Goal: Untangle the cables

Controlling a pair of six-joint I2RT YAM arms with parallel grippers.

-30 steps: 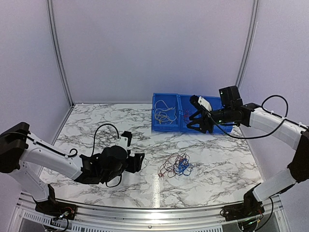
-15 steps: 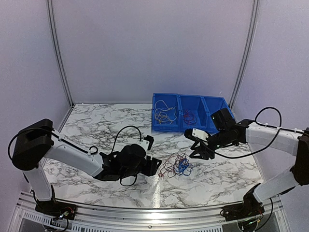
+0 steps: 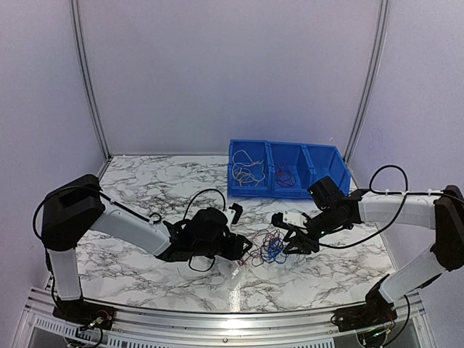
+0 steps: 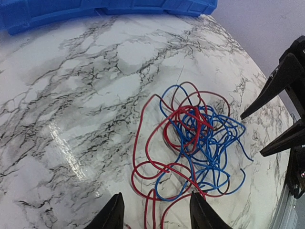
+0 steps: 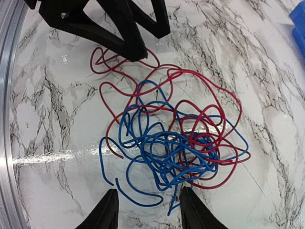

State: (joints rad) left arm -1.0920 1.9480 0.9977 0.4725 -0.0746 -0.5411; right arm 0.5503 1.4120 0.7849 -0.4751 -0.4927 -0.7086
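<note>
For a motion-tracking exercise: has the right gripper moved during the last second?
Yes. The right gripper left the blue bins and came toward the near edge, stopping beside the cable bunch.

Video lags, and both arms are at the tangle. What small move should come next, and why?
Probably lower the left end effector and close on the red loops of the wires between its open fingertips. They lie loose on the table, nothing gripped, and the right end effector stands open opposite.

A white, grey-veined bench (image 3: 145, 196) carries a blue three-bay bin (image 3: 250, 191) at its far side, toward one o'clock from the middle, with a metal rail (image 3: 217, 322) along the six o'clock edge and pale lilac walls (image 3: 232, 72) behind.
</note>
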